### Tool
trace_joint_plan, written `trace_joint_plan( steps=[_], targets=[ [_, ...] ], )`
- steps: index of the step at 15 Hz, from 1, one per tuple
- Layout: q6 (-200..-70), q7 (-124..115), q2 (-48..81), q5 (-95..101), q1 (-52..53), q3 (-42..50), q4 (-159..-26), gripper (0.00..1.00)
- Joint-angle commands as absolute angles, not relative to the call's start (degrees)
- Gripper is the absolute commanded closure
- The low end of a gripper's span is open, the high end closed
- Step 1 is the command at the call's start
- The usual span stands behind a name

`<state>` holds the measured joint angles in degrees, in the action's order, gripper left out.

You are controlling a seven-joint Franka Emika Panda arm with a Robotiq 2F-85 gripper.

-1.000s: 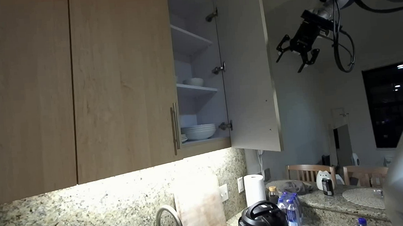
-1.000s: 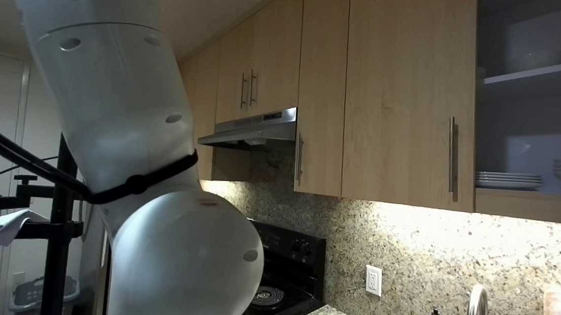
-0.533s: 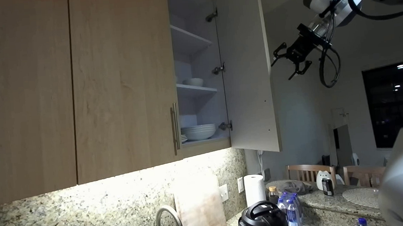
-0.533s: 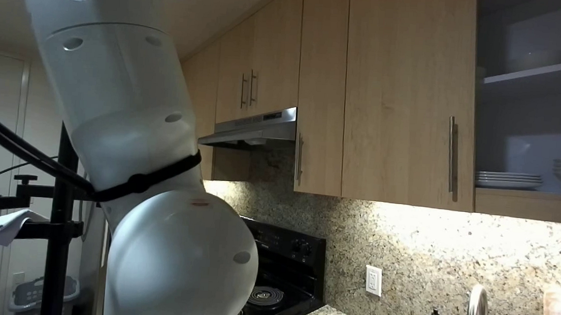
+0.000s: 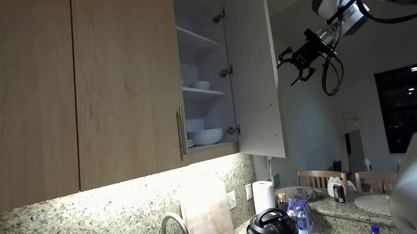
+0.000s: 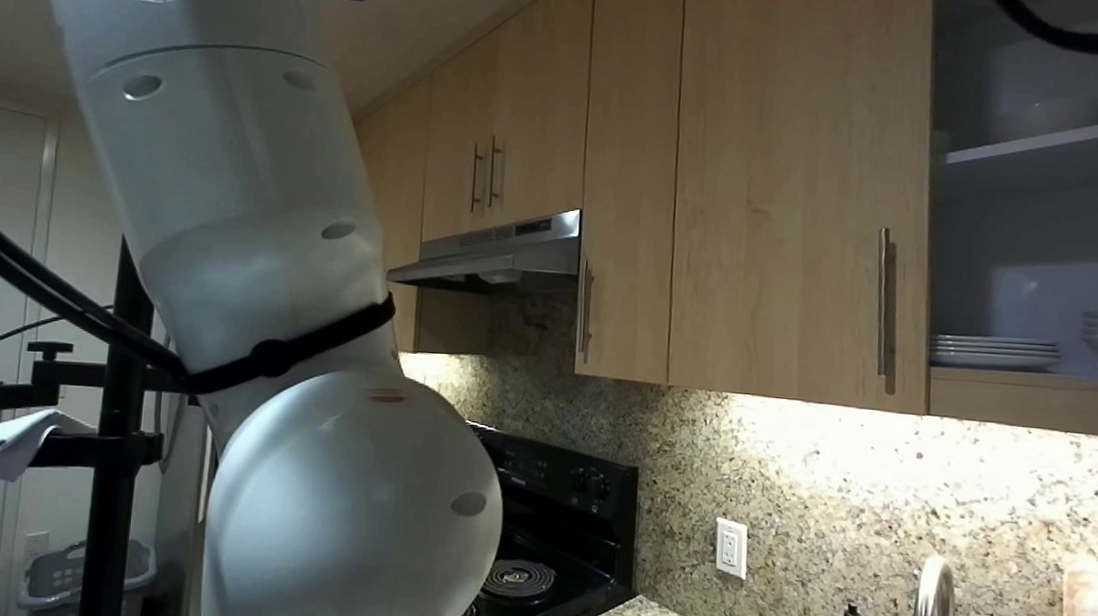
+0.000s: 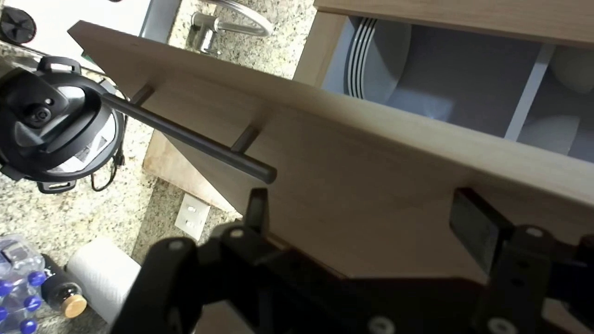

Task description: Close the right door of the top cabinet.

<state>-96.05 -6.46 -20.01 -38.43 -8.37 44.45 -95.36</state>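
Note:
The right door (image 5: pixel 253 77) of the top cabinet (image 5: pixel 213 152) stands wide open, its pale inner face and metal hinges showing in an exterior view. In the wrist view its wood front (image 7: pixel 352 185) fills the middle, with a dark bar handle (image 7: pixel 199 139). The cabinet's interior (image 6: pixel 1057 228) also shows in an exterior view; the right door is out of sight there. My gripper (image 5: pixel 285 75) is open and empty on the door's outer side. One fingertip meets the door's free edge in that view. In the wrist view both fingers (image 7: pixel 362 208) face the wood front; one seems to touch it.
The closed wood door (image 5: pixel 129 86) with a slim handle is left of the opening. Bowls (image 5: pixel 205 136) and plates (image 6: pixel 995 352) sit inside. Below are a black-lidded cooker (image 5: pixel 273 226), a paper towel roll (image 5: pixel 263 195), water bottles (image 5: pixel 302 220) and a faucet (image 5: pixel 174 226).
My gripper has moved left and slightly down to the door, staying open. The door's free edge has swung slightly left, toward the cabinet. A black cable has come into an exterior view's upper right.

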Motion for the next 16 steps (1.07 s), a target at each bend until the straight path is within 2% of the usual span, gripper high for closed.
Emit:
trace_joint_plan(
  steps=[1,16],
  targets=[
    [-96.38,-3.52,-19.90,-39.83,-10.37,40.78,-96.32,0.00],
    [-95.47,-2.22,-18.90,-36.84,-10.59,26.19,-95.09,0.00]
  ],
)
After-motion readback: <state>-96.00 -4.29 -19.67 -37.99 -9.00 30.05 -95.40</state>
